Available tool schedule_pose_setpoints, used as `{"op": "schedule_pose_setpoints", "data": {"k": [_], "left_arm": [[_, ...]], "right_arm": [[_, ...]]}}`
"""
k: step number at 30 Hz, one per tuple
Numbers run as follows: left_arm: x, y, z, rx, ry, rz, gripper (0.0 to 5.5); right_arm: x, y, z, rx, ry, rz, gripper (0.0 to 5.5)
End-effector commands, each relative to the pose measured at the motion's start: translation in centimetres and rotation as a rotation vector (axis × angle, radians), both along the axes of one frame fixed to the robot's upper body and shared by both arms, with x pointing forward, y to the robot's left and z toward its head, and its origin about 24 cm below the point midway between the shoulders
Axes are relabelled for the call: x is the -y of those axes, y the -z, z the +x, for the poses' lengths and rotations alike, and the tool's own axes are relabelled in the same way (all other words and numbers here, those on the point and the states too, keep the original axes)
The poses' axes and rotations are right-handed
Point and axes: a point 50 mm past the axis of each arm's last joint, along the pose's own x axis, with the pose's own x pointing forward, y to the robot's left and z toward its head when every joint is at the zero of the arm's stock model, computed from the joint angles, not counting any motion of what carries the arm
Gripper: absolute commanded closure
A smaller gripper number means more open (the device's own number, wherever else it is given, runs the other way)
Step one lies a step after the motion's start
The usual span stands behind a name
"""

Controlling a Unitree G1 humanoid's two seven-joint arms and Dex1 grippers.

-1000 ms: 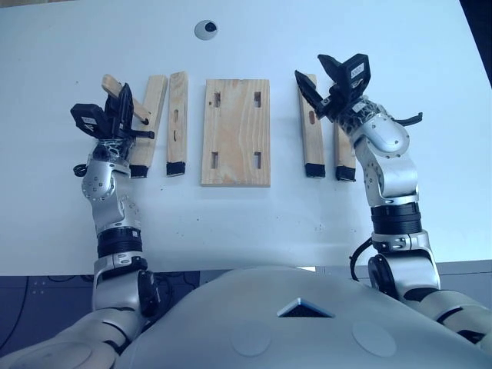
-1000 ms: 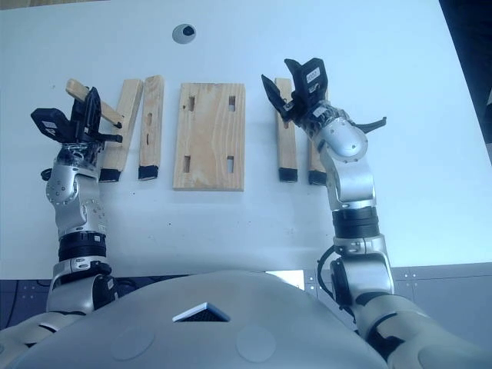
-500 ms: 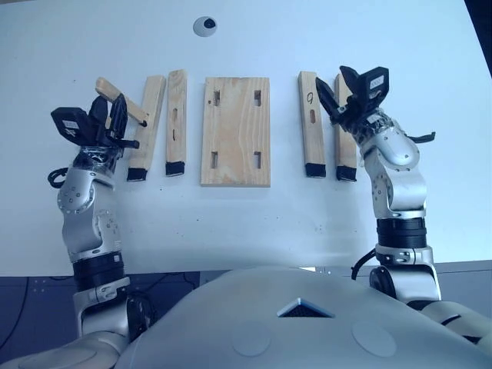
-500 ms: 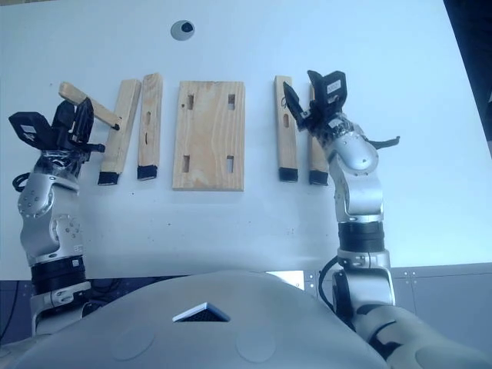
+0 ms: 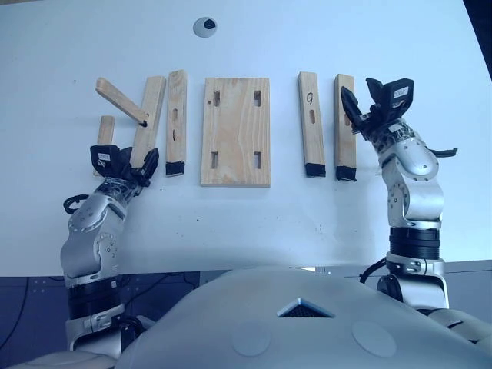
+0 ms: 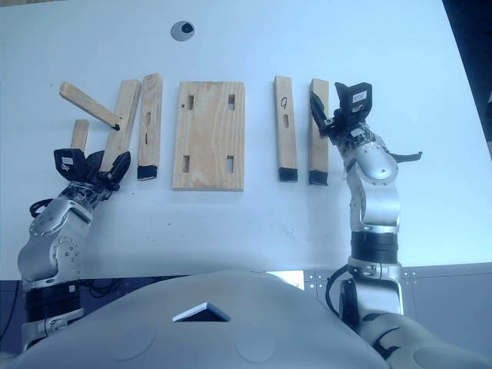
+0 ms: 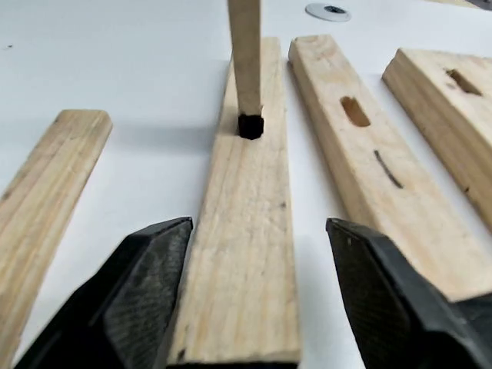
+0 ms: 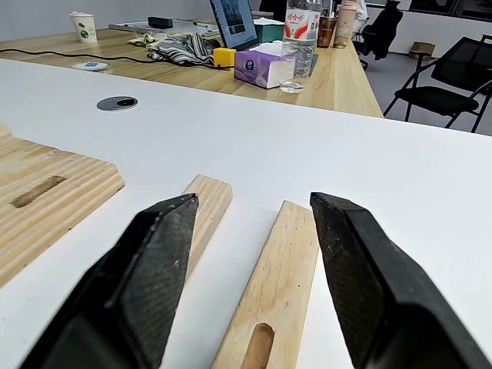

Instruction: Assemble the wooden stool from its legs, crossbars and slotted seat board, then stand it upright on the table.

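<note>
Four legs lie flat on the white tabletop (image 5: 307, 46), two on each side of the slotted seat board (image 5: 235, 131). The outer left leg (image 5: 154, 100) already carries a crossbar (image 5: 121, 101) plugged into its hole and jutting out at a slant, and a second crossbar (image 5: 104, 129) lies loose just beside it. The left pincer (image 5: 127, 160) is spread wide, its fingers straddling that leg's near end without gripping. The right pincer (image 5: 371, 96) is likewise agape, empty, above the outer right leg (image 5: 344, 150). The step looks like taking hold of the outer left leg. The left should close squarely on the leg's long sides and lift level, so the slanted crossbar does not lever out of its hole. How deep the crossbar sits cannot be told. The left pincer covers the leg's foot and the loose crossbar's near end. The right fingers are clear of the wood.
</note>
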Motion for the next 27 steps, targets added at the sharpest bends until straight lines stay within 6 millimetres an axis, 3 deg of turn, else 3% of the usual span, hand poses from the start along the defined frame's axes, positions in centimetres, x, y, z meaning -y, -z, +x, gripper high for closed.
{"op": "schedule_pose_setpoints", "data": {"k": [1,8,12,14,16,19,21,24,27], "left_arm": [[-0.8,1.0,-0.3,-0.074,0.001,0.044,2.30],[-1.1,1.9,-0.6,-0.122,0.040,0.042,3.15],[-1.8,1.9,-0.8,-0.116,0.031,0.034,3.50],[-1.9,0.0,0.5,0.000,-0.004,0.011,3.51],[-1.3,-4.4,3.8,0.206,0.018,-0.064,3.51],[1.1,-10.2,7.9,0.416,0.186,-0.269,3.51],[2.7,-12.5,9.9,0.465,0.321,-0.444,3.51],[6.3,-13.9,11.5,0.447,0.560,-0.722,3.51],[9.7,-13.0,11.3,0.362,0.751,-0.934,3.51]], "right_arm": [[-0.1,0.0,0.2,-0.015,-0.012,-0.012,2.80],[-0.5,0.1,0.2,-0.020,-0.014,0.014,2.80],[-0.2,-1.2,0.7,0.056,0.016,0.057,2.80],[0.0,-1.8,1.1,0.084,0.000,0.068,2.80],[-0.2,-2.3,1.8,0.100,-0.068,0.055,2.80],[-1.5,-2.7,3.2,0.093,-0.245,0.007,2.80],[-2.8,-3.6,4.4,0.083,-0.367,0.071,2.60],[-4.8,-6.7,6.3,0.000,-0.543,0.458,2.18],[-5.8,-9.6,6.9,-0.104,-0.780,0.697,1.59]]}}
